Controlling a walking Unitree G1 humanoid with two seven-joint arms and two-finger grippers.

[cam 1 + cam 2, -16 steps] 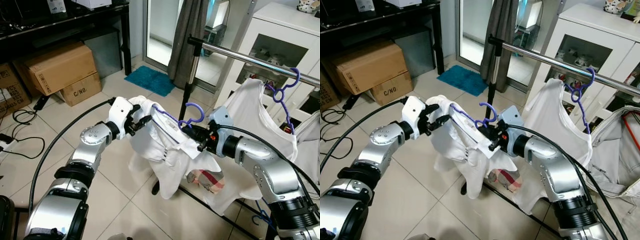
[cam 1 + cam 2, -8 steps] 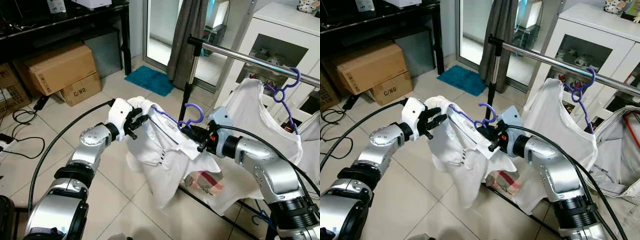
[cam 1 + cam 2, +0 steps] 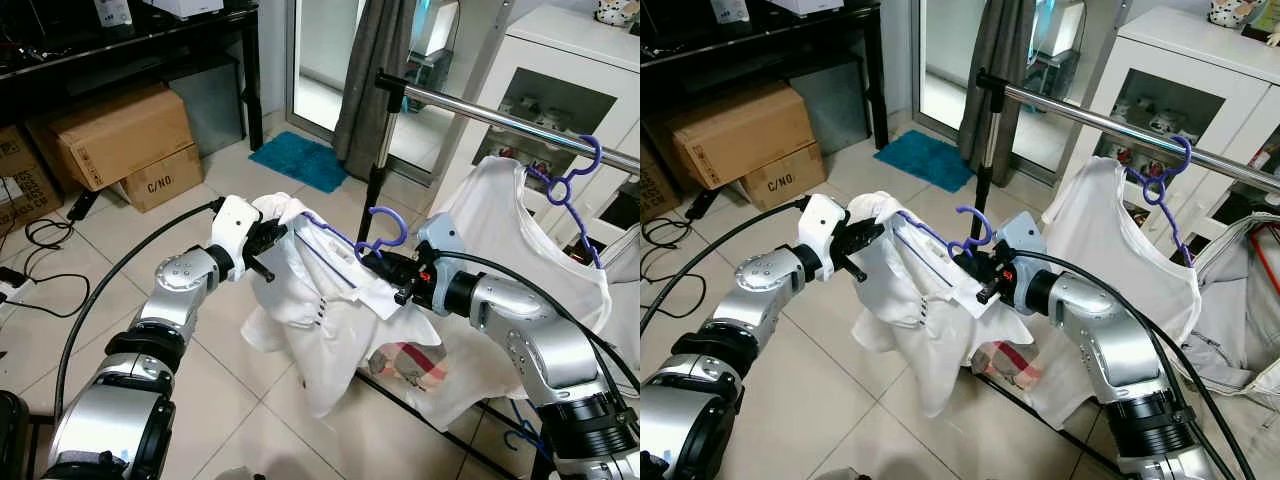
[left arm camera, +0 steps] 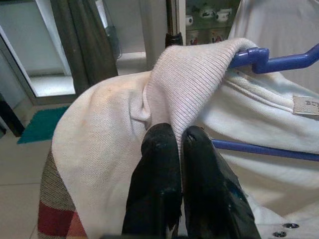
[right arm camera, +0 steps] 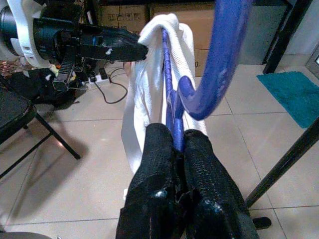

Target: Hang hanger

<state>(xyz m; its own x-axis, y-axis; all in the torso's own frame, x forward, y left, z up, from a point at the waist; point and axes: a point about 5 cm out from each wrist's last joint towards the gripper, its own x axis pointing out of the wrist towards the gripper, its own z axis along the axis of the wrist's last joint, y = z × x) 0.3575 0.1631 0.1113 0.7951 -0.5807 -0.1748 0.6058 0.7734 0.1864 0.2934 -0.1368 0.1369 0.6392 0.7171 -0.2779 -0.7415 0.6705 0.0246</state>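
Left eye view: purple hanger sits mid-frame, below the steel rail, hook up, white shirt draped over it. Right gripper is clenched on the hanger neck just under the hook. At 9 o'clock of the hanger, left gripper pinches the shirt's shoulder fabric over the hanger end. At 2 o'clock, a second purple hanger with a white tee is on the rail. Risk: shirt looks loosely seated, so releasing the left pinch or tilting during the lift could let it slide off onto the tile floor; the hook could also miss the rail.
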